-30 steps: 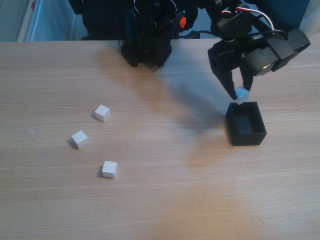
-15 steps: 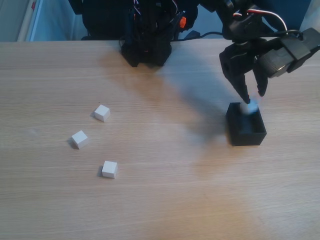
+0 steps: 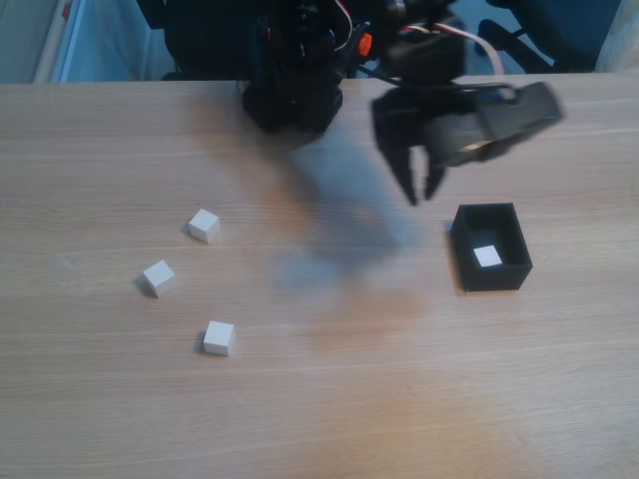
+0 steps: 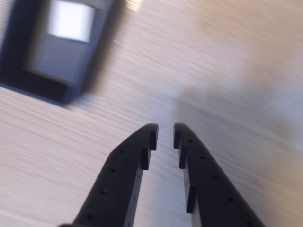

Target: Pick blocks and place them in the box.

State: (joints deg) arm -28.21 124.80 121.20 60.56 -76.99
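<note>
The tool (image 3: 421, 197) hangs above the counter (image 3: 329, 399) with its fingertips pointing down. The wrist view shows the two black fingers (image 4: 124, 175) nearly together, a narrow gap between the tips and nothing between them: the tool (image 4: 165, 135) is close to closed and empty. The arm reaches out from its base (image 3: 292, 95) at the far edge of the counter, and the wrist is blurred, which suggests motion.

Just beside the tool, on the right in the fixed view, stands the box (image 3: 490, 246). One white block (image 3: 487, 255) lies flat on its floor, clear of the walls. In the wrist view the box (image 4: 52, 47) sits beyond the fingertips at upper left, blurred, with the block (image 4: 71, 20) visible as a pale square inside it.

Three more blocks rest well apart from the tool, on the left in the fixed view: the far block (image 3: 204, 225), the middle block (image 3: 158, 276) and the near block (image 3: 219, 337). None touches another, and all sit on bare counter.

Handling, as judged from appearance: the blocks look rigid and light, with flat smooth faces.
- Grip across two opposite side faces, at mid-height.
- Align the fingers square to those faces; each block lies at its own angle, so wrist rotation will probably be required.
- Open the fingers wider than the block before descent.
- A corner grip is likely to twist the block or squeeze it out.
</note>
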